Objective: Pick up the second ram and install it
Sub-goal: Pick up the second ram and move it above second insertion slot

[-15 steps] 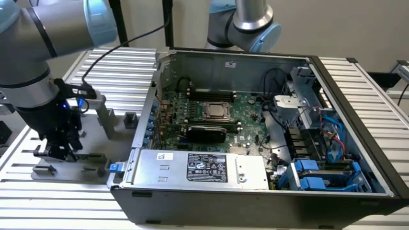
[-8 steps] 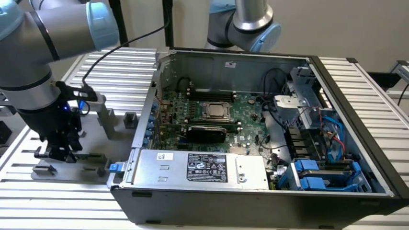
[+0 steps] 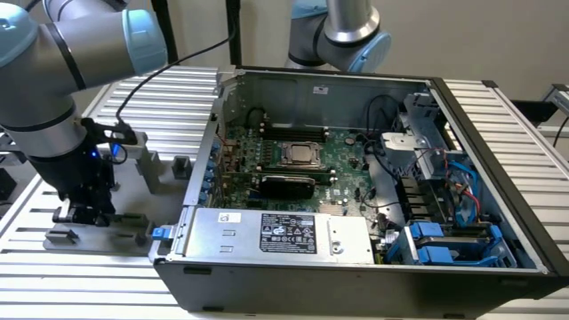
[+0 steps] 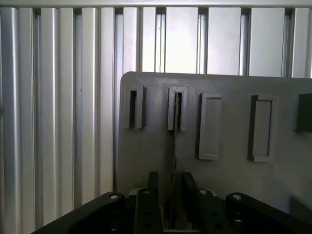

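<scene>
A: Right, end effector [image 4: 174, 197] state to be logged?
B: Spread. Fingers [image 4: 152, 195] are seen on either side of the second ram [image 4: 174, 146], with a slim gap on each side. Nothing is pinched yet.
A: Ram location?
B: It is stood on edge on the grey fixture plate [image 4: 229, 175], far end seated in a slotted block [image 4: 177, 108]. The plate is laid on the slatted counter [image 4: 48, 122], at the exterior view's left of the open computer case [image 3: 356, 290].
A: Step in hand?
B: Grasp, as judged. To be done well, the stick should be centred between the fingers, so both flat faces are met together and the board is not pushed sideways in its slot. Pads are best set square to the board, not skewed. Force should probably be modest; a thin board is likely to be bent or cracked if squeezed off-centre.
</scene>
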{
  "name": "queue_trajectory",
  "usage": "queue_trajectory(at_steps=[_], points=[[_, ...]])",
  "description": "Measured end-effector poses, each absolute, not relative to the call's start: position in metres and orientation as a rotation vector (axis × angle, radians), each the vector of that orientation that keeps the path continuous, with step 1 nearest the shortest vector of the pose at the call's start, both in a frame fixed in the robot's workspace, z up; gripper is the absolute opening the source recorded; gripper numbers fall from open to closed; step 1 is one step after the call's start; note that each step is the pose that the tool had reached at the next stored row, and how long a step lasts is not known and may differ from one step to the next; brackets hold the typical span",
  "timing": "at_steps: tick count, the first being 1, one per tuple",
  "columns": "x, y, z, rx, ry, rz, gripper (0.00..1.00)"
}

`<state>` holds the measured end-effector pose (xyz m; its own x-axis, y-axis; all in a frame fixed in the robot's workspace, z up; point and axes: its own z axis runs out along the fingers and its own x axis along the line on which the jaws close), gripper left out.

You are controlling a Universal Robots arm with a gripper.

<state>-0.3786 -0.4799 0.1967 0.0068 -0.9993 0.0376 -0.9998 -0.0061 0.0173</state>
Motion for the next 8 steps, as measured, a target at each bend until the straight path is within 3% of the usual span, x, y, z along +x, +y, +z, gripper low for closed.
queue_trajectory(at_steps=[4,6,8], points=[[-0.3786,-0.4799,0.1959,2.201,-2.187,0.02,0.31],[-0.3786,-0.4799,0.1958,2.201,-2.187,0.02,0.18],[-0.3786,-0.4799,0.1958,2.201,-2.187,0.02,0.14]])
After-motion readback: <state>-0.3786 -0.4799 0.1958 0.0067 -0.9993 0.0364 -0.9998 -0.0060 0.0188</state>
